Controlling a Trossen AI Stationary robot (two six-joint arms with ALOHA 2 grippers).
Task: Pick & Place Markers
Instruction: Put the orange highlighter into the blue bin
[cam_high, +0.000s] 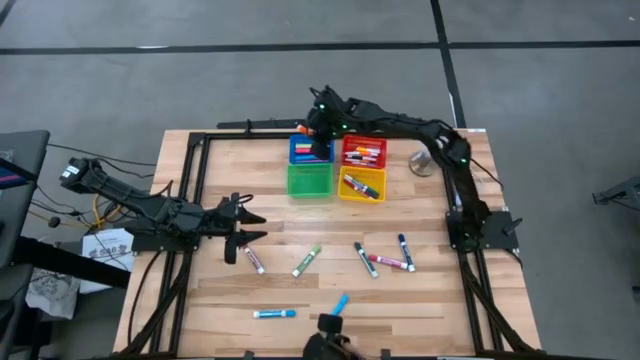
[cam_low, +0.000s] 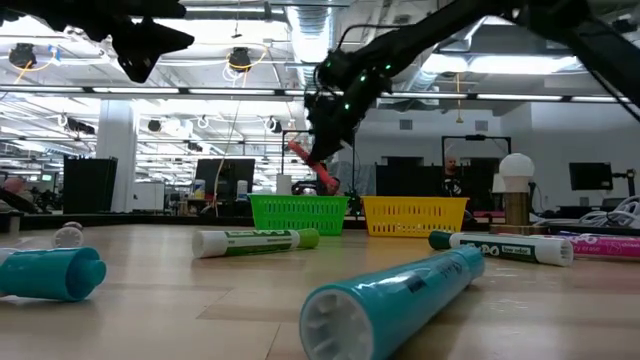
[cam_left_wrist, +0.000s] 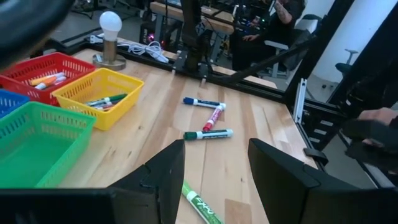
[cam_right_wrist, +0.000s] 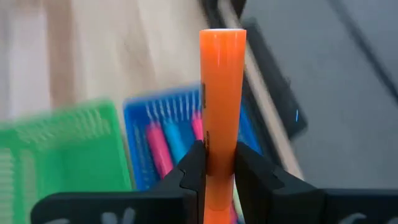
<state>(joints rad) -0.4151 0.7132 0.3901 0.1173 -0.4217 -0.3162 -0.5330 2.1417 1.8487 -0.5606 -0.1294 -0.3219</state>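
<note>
Wooden tabletop (cam_high: 220, 300) lay strewn with markers (cam_high: 306, 260). My right gripper (cam_right_wrist: 219, 163) clenched an orange marker (cam_right_wrist: 221, 99) above the blue bin (cam_high: 309, 150); a tilted release could bounce it out. My left gripper (cam_high: 250, 225) waited, jaws parted.
</note>
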